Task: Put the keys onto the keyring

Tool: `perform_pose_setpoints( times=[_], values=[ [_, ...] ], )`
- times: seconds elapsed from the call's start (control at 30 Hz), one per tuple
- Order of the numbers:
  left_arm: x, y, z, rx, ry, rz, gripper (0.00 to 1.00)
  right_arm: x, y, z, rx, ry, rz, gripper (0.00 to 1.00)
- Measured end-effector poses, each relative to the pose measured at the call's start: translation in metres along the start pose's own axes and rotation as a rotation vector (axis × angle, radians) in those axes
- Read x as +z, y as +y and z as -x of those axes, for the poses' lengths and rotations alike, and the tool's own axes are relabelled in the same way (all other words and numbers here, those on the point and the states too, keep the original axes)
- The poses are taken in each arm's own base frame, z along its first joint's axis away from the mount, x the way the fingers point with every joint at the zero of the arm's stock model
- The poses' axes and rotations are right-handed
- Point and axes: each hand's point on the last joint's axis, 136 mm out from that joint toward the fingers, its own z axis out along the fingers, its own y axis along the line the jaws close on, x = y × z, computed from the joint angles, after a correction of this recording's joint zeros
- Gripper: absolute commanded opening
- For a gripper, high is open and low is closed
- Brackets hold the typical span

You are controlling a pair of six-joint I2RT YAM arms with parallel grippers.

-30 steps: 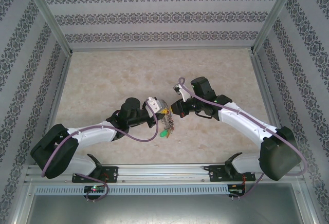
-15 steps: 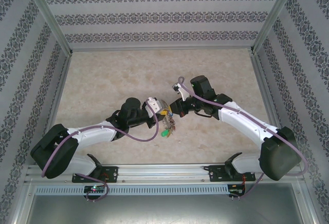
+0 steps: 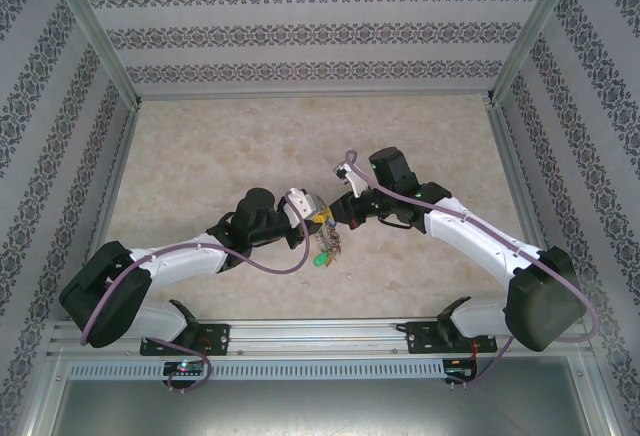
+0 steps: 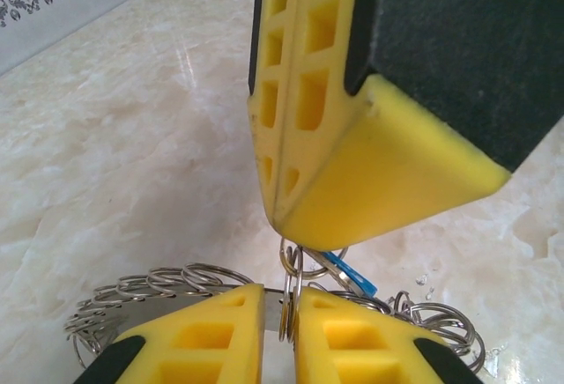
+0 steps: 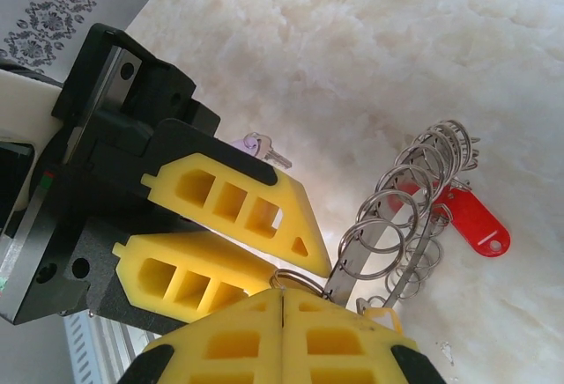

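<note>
Tabletop (image 3: 200, 146): marbled, glossy.

Left gripper (image 4: 278, 336): jaws nearly together. Narrow gap, with the keyring (image 4: 150, 300) rim and one upright wire loop (image 4: 289, 287) in it. Judged a pinch on the keyring.

Right gripper (image 5: 280, 313): jaws pressed together, tip touching a loop just above the left pads. Cannot tell whether any wire is caught between them.

Keyring: between the two grippers, over the middle of the tabletop, somewhat toward the near edge. Judged to be lifted off the surface.

Keys: green key (image 3: 320, 259) and red key (image 5: 473, 219) dangling from the rim loops. Blue key (image 4: 350, 273) just behind the gripped loop. Lilac key (image 5: 257, 146) beyond the left gripper; cannot tell whether on the ring or loose.

Handling, judged: thin stiff metal, light, likely slick. Loops fine and springy, easily bent. Keys free to swing. Best hold: flat faces of the rim between loops, pads square across. Keys by the plastic head, not the blade.
</note>
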Motion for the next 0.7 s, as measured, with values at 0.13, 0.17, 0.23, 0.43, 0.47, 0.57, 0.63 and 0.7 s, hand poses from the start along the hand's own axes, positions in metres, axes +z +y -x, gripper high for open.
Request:
perform_pose_setpoints(
  times=[0.13, 0.17, 0.23, 0.43, 0.47, 0.57, 0.63, 0.7],
  values=[
    [0.0001, -0.001, 0.0013, 0.001, -0.002, -0.007, 0.15, -0.0004, 0.0003, 0.0003, 0.001, 0.002, 0.0, 0.0],
    [0.0002, -0.0014, 0.0018, 0.002, -0.003, -0.01, 0.17, -0.0005, 0.0004, 0.0002, 0.002, 0.002, 0.0, 0.0],
    [0.0003, -0.0016, 0.0024, 0.002, -0.004, -0.012, 0.17, -0.0005, 0.0004, 0.0002, 0.001, 0.002, 0.0, 0.0],
    [0.0009, -0.0026, 0.0047, 0.014, 0.001, -0.023, 0.13, -0.001, 0.0009, 0.0004, 0.003, 0.005, 0.0, 0.0],
    [0.001, -0.0027, 0.0056, 0.018, 0.0, -0.025, 0.1, -0.0012, 0.001, 0.0009, 0.002, 0.004, -0.001, 0.0],
    [0.0011, -0.0036, 0.0058, 0.024, 0.003, -0.032, 0.01, -0.0013, 0.0012, 0.0014, 0.002, 0.003, 0.0, 0.0],
    [0.001, -0.0038, 0.005, 0.026, 0.006, -0.032, 0.0, -0.0013, 0.0011, 0.0008, 0.003, 0.005, -0.001, 0.0],
    [0.0011, -0.0037, 0.005, 0.026, 0.006, -0.031, 0.0, -0.0013, 0.0009, 0.0007, 0.004, 0.005, -0.002, 0.0]
  ],
)
